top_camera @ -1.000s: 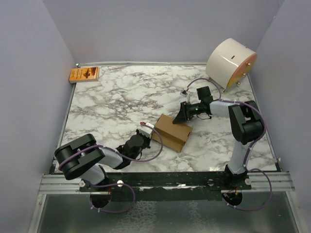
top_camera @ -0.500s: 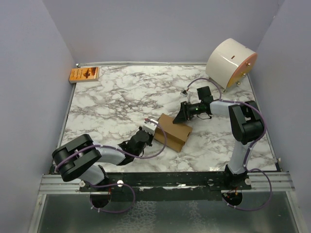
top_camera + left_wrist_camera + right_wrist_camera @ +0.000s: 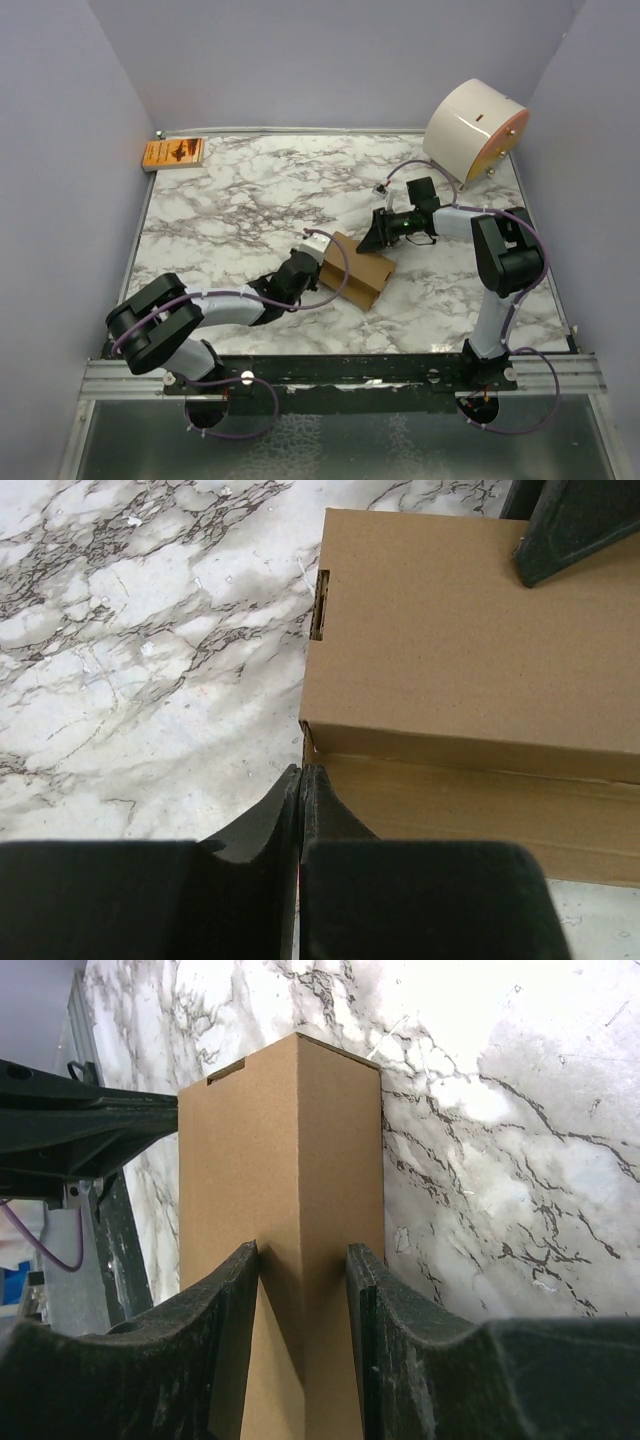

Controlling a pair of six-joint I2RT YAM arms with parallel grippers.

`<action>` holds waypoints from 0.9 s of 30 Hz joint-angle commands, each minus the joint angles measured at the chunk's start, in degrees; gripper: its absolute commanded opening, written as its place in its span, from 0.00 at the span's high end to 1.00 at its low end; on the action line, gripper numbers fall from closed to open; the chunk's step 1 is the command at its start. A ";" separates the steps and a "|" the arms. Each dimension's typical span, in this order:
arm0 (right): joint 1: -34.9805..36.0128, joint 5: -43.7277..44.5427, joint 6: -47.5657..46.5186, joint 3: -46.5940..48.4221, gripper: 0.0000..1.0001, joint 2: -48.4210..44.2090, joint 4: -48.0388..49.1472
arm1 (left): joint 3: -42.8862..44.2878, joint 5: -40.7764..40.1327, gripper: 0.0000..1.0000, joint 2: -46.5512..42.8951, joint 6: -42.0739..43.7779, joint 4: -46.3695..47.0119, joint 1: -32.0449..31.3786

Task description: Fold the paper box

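The left pincer (image 3: 300, 778) was pressed together, its tips touching a corner of the paper box (image 3: 357, 270) just in front of it; the right pincer (image 3: 302, 1253) pinched the box's far long side, one finger on each side.

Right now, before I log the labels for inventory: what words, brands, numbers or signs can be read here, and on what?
No text can be read in any view.
The orange packet: dark print, too small and blurred to read.
The paper box: plain brown, no writing.
The white cylinder: no lettering visible.
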 commanded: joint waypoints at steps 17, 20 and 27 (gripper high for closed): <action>1.18 5.85 -2.86 -0.16 0.62 2.15 -0.85 | 15.41 7.20 0.81 1.41 -5.96 -17.44 3.33; 1.19 5.75 -2.83 -0.08 0.61 2.13 -0.85 | 15.83 7.41 0.73 -0.20 -7.63 -21.04 3.45; 1.19 5.62 -2.77 -0.02 0.61 1.93 -0.76 | 15.95 8.30 0.60 -5.55 -13.13 -30.35 3.74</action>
